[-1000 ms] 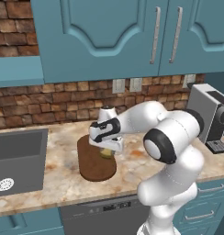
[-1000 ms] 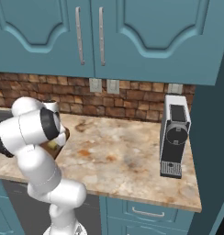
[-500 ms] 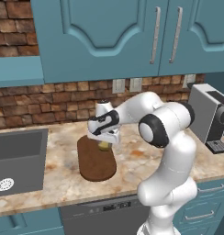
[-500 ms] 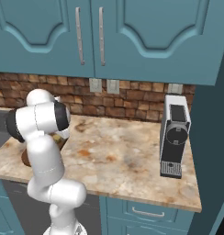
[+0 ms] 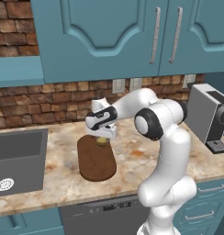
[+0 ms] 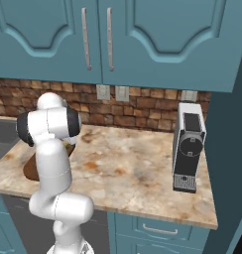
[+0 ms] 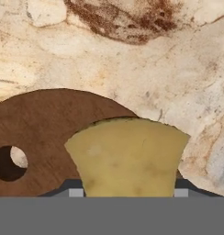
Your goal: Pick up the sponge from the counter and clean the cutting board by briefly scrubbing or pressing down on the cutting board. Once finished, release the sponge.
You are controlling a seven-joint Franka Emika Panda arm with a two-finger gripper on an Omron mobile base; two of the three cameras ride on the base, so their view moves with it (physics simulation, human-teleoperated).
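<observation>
I read the jaws as pinched on the small yellow-olive soft sponge (image 7: 127, 156), gripper (image 5: 102, 137) pointing down. The sponge sits over the rounded far end of the flat dark brown wooden cutting board (image 5: 96, 158); contact I can't tell. Board lies on the beige marbled stone counter (image 5: 146, 153), grey sink basin (image 5: 17, 160) beside it.

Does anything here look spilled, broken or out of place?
Nothing stands out. The gripper holds the yellow sponge at the far end of the brown cutting board, which lies flat on the counter; no spills or damage show.
</observation>
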